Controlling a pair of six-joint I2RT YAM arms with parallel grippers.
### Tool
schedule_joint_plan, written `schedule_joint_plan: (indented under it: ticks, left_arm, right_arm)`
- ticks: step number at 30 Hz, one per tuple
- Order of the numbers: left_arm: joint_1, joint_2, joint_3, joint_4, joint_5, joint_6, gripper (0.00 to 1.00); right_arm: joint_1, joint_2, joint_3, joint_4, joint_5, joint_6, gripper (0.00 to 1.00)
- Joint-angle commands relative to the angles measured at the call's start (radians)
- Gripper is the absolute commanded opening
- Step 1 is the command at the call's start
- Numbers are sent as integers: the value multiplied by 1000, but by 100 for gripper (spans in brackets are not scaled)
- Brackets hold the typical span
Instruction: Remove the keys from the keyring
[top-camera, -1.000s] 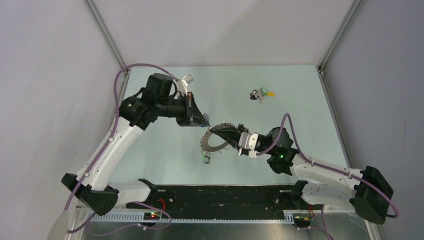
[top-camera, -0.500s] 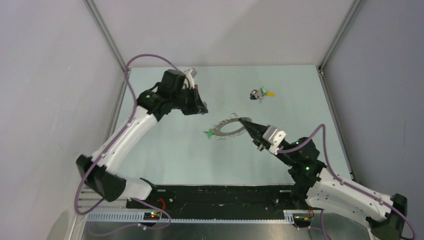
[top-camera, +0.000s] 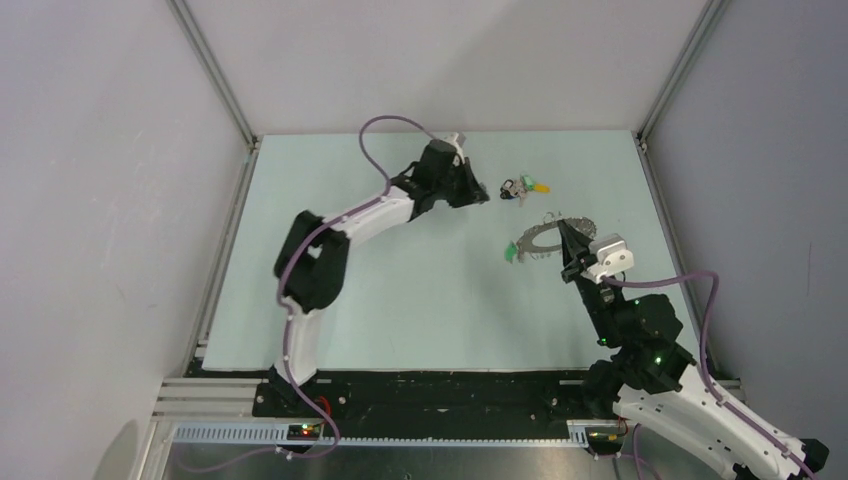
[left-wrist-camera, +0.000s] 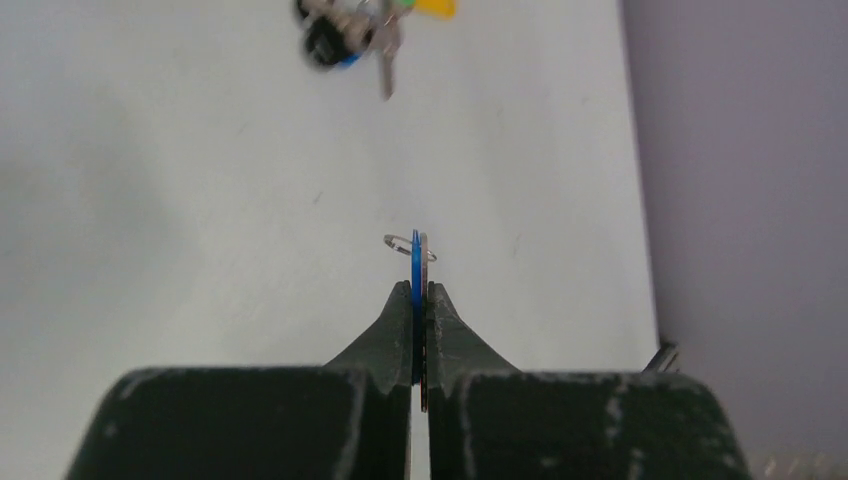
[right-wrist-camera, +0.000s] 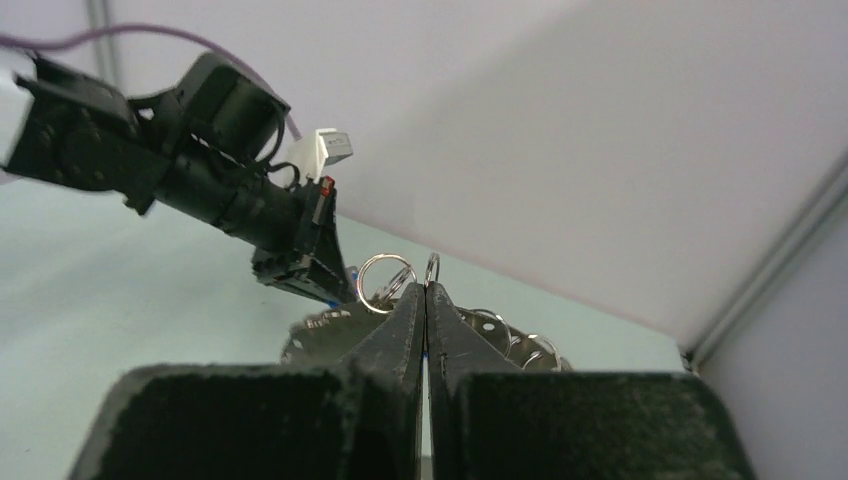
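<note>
**Keys coming off the ring:** A large thin silver metal keyring (top-camera: 535, 240), fringed with small silver wire rings so that its rim is toothed like a gear, is held toward the right of the pale green surface (top-camera: 400, 290). One green-headed key (top-camera: 510, 253) sticks out at its left end. The keyring is gripped on its far rim by the right gripper (top-camera: 562, 232), whose fingers are pressed fully together on it. The ring is held clear of the surface.

The right arm is raised from its base at the near right corner and pointed toward the far wall. The left arm is stretched far across the surface with its elbow bent. The left gripper (top-camera: 482, 195) is set just beside, but apart from, a small clump of loose coloured-headed keys (top-camera: 520, 188) near the far edge.

In the left wrist view, the left fingers (left-wrist-camera: 385, 335) are seen closed without a gap on a blue-headed key (left-wrist-camera: 415, 270), held edge-on. A small silver split ring (left-wrist-camera: 400, 241) stands at its top. This key is too small to be made out from overhead. The clump is shown blurred at the top of that view, a yellow head at its right.

In the right wrist view, the right fingers (right-wrist-camera: 400, 325) are seen pinched on a thin ring at their tips. The keyring's flat rim and small rings are seen beyond them, and the black left arm is framed against the wall behind.
</note>
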Motion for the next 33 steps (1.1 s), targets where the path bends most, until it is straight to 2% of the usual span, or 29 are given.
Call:
schedule_joint_plan:
  ticks: [1,2,6,7,8,9,11,15,21,27,31,33]
  left_arm:
    - [-11,204,172,338,42,-195,0]
    - [-12,247,209,349,43,-220,0]
    - [-19,508,544,408,58,-402,0]
    - [-21,585,601,410,47,-448,8]
    - [-24,618,690,407,36,-461,25]
    - [-26,658,714,403,-2,-479,69]
    - [-29,664,734,402,-51,-478,95]
    - [-28,531,577,391,-118,-405,100]
    - [-14,192,222,360,-170,-241,100]
    - [64,-282,-245,295,-246,-111,100]
    - [127,-655,-439,110,-389,2,100]
    - [147,-772,-526,26,-442,74,100]
  right_arm:
    - [-18,-39,18,22,92,7,0]
    - [-21,-39,18,27,93,6,0]
    - [-28,-30,19,51,97,1,0]
    - [-30,-27,20,55,98,-1,0]
    - [-32,-21,22,61,96,-1,0]
    - [-35,-18,23,63,95,-1,0]
    - [-36,-8,29,63,89,2,0]
    - [-39,-3,37,54,92,8,0]
    - [-44,18,51,26,80,34,0]
    - [-47,46,66,-82,-7,104,0]
    - [-47,96,75,-148,-85,188,0]
    - [-48,137,75,-156,-135,233,0]
